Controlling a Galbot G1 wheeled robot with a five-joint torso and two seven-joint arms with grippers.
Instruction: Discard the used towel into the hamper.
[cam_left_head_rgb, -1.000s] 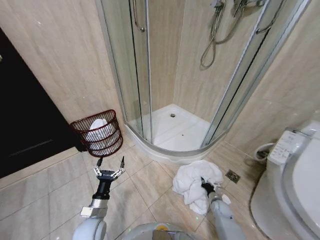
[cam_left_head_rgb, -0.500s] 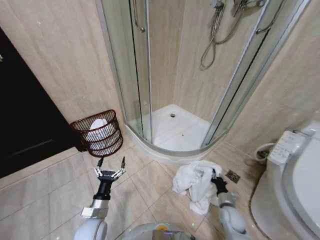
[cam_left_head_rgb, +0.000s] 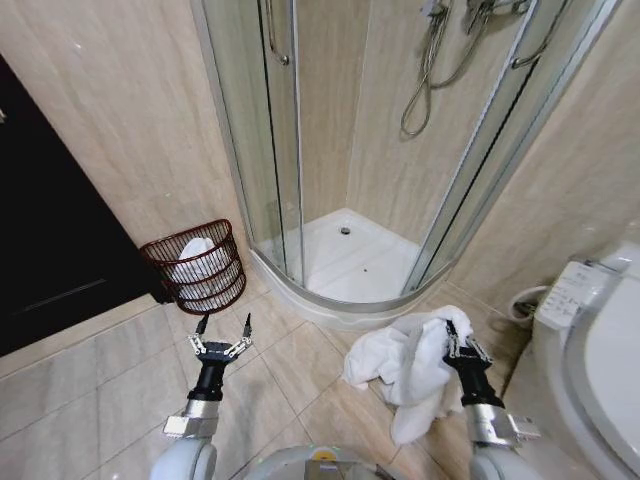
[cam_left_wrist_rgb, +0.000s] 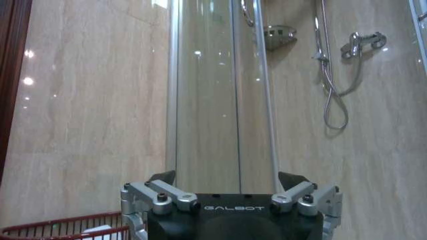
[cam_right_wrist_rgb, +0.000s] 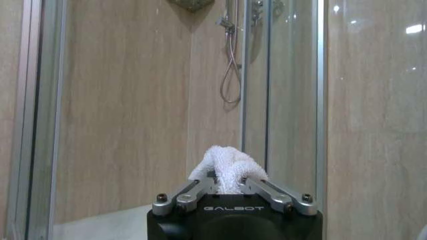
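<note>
Over at the left wall the hamper (cam_left_head_rgb: 196, 265) stands on the floor tiles (cam_left_head_rgb: 90, 385), a white cloth already inside it. My left gripper (cam_left_head_rgb: 222, 327) hovers just before it, jaws spread and empty. Rightward, my right gripper (cam_left_head_rgb: 459, 336) has its jaws clamped on the towel (cam_left_head_rgb: 405, 365), which is partly lifted, the rest still on the floor by the shower tray (cam_left_head_rgb: 345, 262).

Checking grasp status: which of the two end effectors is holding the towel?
The right end effector, shut on the white towel near the shower; the left end effector is open and empty, before the hamper.
</note>
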